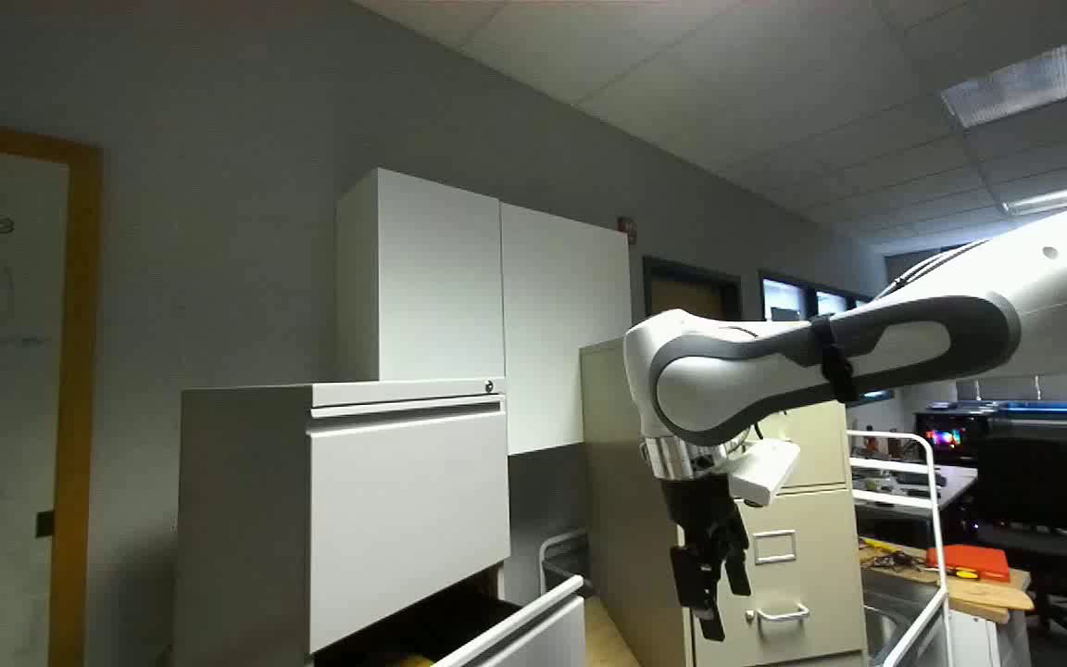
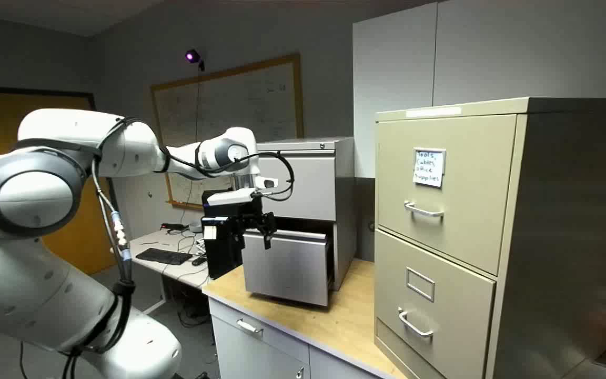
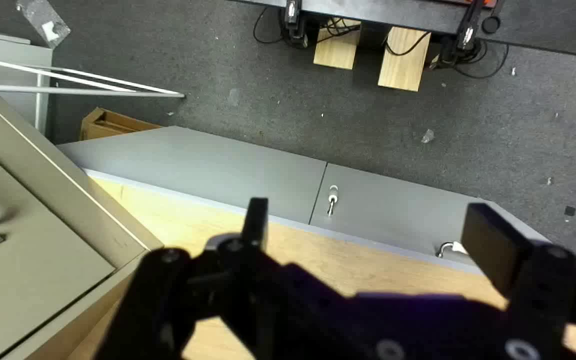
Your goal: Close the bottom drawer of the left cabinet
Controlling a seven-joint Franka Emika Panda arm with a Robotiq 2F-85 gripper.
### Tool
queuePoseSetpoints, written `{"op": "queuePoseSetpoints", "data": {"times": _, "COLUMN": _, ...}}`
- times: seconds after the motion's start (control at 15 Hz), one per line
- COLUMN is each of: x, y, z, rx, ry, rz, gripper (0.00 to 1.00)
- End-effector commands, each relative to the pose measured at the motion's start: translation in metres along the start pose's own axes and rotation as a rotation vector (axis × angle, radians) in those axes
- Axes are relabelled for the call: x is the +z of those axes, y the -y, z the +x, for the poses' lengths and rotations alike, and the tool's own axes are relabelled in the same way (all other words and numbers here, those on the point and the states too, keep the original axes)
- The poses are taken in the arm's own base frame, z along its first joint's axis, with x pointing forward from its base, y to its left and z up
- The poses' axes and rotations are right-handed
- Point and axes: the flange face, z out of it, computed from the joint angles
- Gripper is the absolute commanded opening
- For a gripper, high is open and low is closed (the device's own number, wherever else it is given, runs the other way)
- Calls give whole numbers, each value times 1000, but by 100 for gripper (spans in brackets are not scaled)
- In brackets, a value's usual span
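The left cabinet (image 1: 242,528) is a boxy pale grey-white metal cabinet; it also shows in an exterior view (image 2: 308,187). Its upper drawer front is shut. The bottom drawer (image 1: 538,639) is pulled out, with a dark interior and a bit of something yellow inside. Its full front shows in an exterior view (image 2: 287,268). My gripper (image 1: 726,611) points down in front of the drawer, apart from it. In an exterior view the gripper (image 2: 254,242) overlaps the drawer's top rim. In the wrist view the gripper (image 3: 368,220) has fingers wide apart and nothing between; the drawer is out of view there.
A beige filing cabinet (image 2: 434,247) stands beside the left cabinet, near the gripper; it also shows in the wrist view (image 3: 23,280). Both cabinets stand on a wooden counter (image 2: 353,321) with grey doors and handles below. A white two-door cupboard (image 1: 441,278) hangs behind.
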Motion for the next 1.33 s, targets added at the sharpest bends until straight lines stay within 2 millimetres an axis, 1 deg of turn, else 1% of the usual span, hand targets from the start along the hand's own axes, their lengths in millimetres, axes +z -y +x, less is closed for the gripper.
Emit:
{"op": "queuePoseSetpoints", "data": {"times": 0.0, "x": -1, "y": 0, "z": 0, "rx": 0, "ry": -1, "rz": 0, "gripper": 100}}
{"op": "queuePoseSetpoints", "data": {"times": 0.53, "x": -3, "y": -1, "z": 0, "rx": -1, "ry": -2, "rz": 4, "gripper": 100}}
{"op": "queuePoseSetpoints", "data": {"times": 0.73, "x": -3, "y": 0, "z": 3, "rx": 21, "ry": -15, "rz": -9, "gripper": 100}}
{"op": "queuePoseSetpoints", "data": {"times": 0.87, "x": -1, "y": 1, "z": 11, "rx": 35, "ry": -15, "rz": 2, "gripper": 100}}
{"op": "queuePoseSetpoints", "data": {"times": 1.0, "x": 4, "y": 0, "z": 25, "rx": 56, "ry": -20, "rz": 18, "gripper": 100}}
{"op": "queuePoseSetpoints", "data": {"times": 1.27, "x": 27, "y": 2, "z": 61, "rx": 57, "ry": -25, "rz": 86, "gripper": 100}}
